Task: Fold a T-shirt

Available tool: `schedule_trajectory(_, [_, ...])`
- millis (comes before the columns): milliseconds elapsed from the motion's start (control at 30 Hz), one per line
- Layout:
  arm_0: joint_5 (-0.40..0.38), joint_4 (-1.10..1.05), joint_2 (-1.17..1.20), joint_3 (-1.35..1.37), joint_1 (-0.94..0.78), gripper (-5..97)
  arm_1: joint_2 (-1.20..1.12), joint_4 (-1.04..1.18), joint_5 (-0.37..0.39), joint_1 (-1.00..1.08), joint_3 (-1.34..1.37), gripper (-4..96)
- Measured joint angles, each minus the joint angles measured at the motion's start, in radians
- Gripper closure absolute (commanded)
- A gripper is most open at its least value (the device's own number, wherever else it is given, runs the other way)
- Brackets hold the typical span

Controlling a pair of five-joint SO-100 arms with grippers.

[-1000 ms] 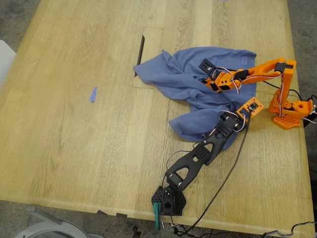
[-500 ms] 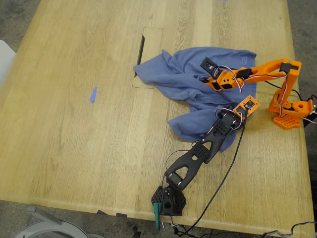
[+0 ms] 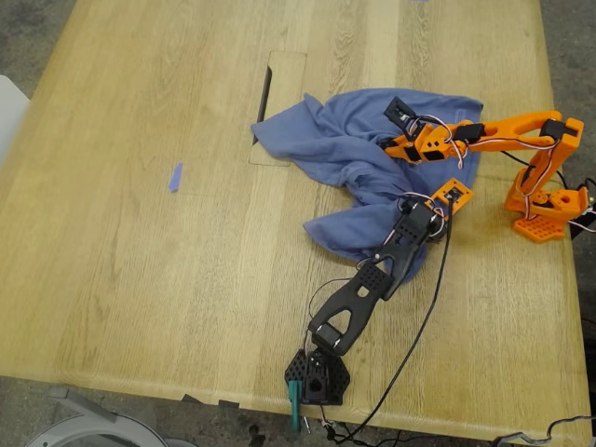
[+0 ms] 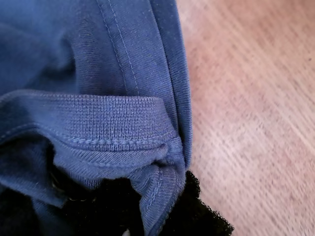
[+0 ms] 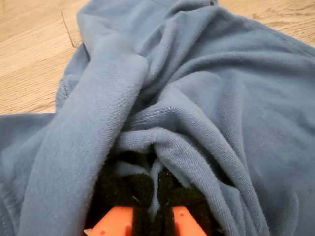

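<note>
The T-shirt (image 3: 372,163) lies crumpled, so any chest print is buried in its folds. Cloth swallows the fingertips of my second gripper (image 5: 153,189). My first gripper (image 4: 147,216) shows only as dark blurred foam beneath the collar ribbing.

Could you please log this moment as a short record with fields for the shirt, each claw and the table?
shirt: T-shirt, slate-blue, crumpled in a heap, not folded
first claw: my first gripper, closed on the ribbed collar edge of the shirt
second claw: my second gripper, pinching a ridge of fabric
table: wooden table, with a small blue scrap toward the exterior view's left, apart from the shirt
arms: the first arm is the black one, the second the orange one
</note>
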Motion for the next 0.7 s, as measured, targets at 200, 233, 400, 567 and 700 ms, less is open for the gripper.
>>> schedule_trajectory(200, [0.000, 0.067, 0.069, 0.002, -0.035, 92, 0.043, 0.021, 0.000, -0.026, -0.020, 91.4])
schedule_trajectory(233, [0.000, 0.074, 0.086, 0.002, -0.041, 92, 0.048, 0.023, 0.000, -0.032, -0.029, 91.4])
schedule_trajectory(400, [0.000, 0.098, 0.186, 0.002, -0.083, 92, 0.064, 0.043, -0.005, -0.060, -0.077, 91.4])
schedule_trajectory(567, [0.000, 0.112, 0.275, 0.002, -0.133, 92, 0.071, 0.078, -0.011, -0.075, -0.141, 91.4])
schedule_trajectory(700, [0.000, 0.112, 0.362, 0.014, -0.172, 92, 0.071, 0.097, -0.011, -0.087, -0.195, 91.4])
